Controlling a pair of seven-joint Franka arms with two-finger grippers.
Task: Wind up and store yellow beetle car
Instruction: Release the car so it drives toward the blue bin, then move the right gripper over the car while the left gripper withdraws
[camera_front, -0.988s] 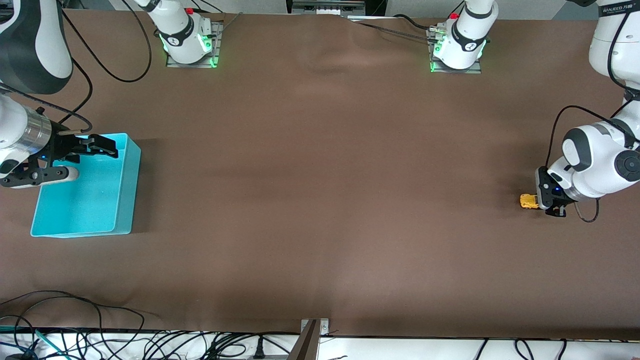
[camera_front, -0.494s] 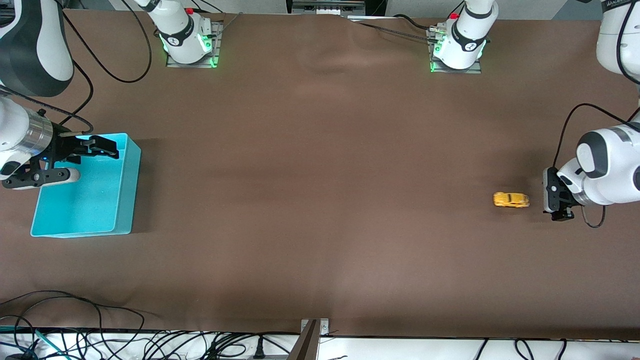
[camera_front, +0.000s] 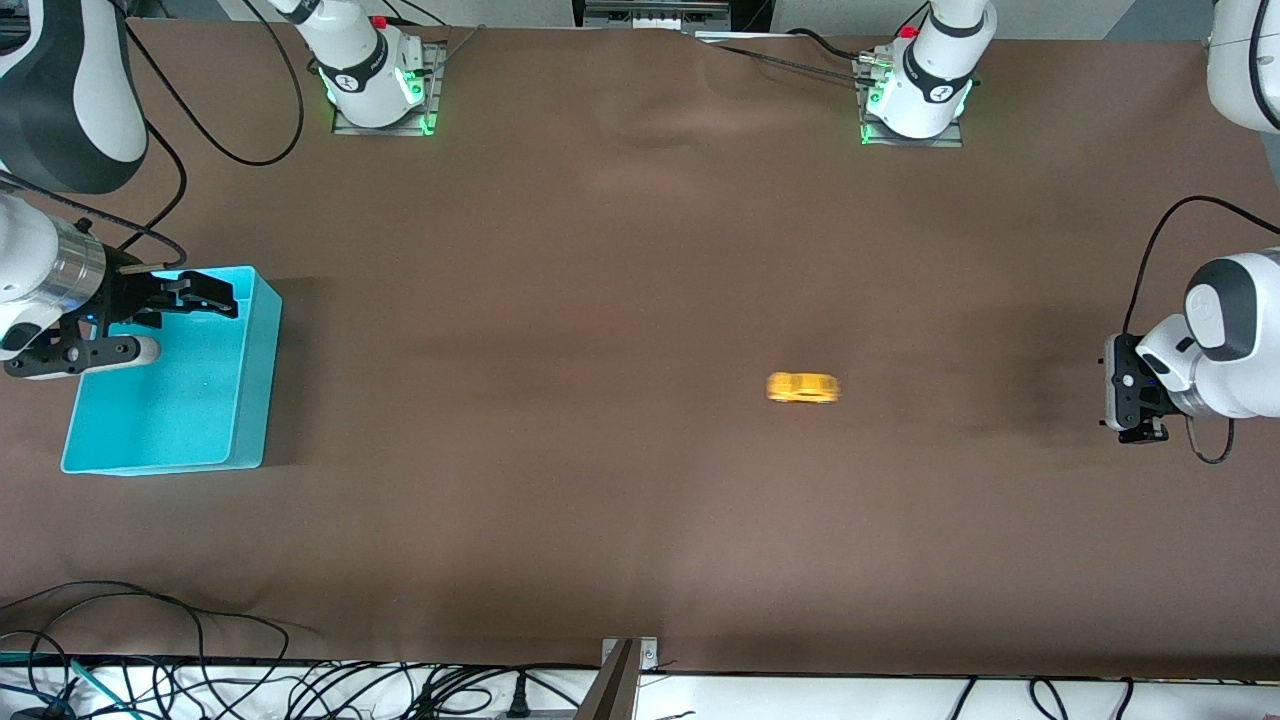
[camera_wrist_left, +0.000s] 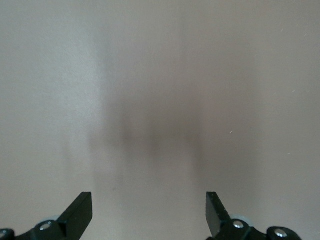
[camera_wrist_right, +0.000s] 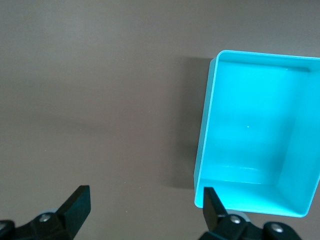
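Midway across the table sits the yellow beetle car (camera_front: 802, 388), lengthwise toward the turquoise bin (camera_front: 262, 380). Nearer it, the left gripper (camera_front: 1133, 392) hangs empty, fingers spread; the right gripper (camera_front: 150, 322) waits spread over the bin.

I see a wide table (camera_front: 640, 300) under a matte brown cover, faintly wrinkled toward 12 o'clock. Two metal mounting plates (camera_front: 385, 115) (camera_front: 912, 135) at about 11 and 1 o'clock glow green. Along the 6 o'clock edge runs a white strip with tangled black cables (camera_front: 150, 680) and a metal bracket (camera_front: 625, 680). Lighting looks even, with soft shadows across the cover.
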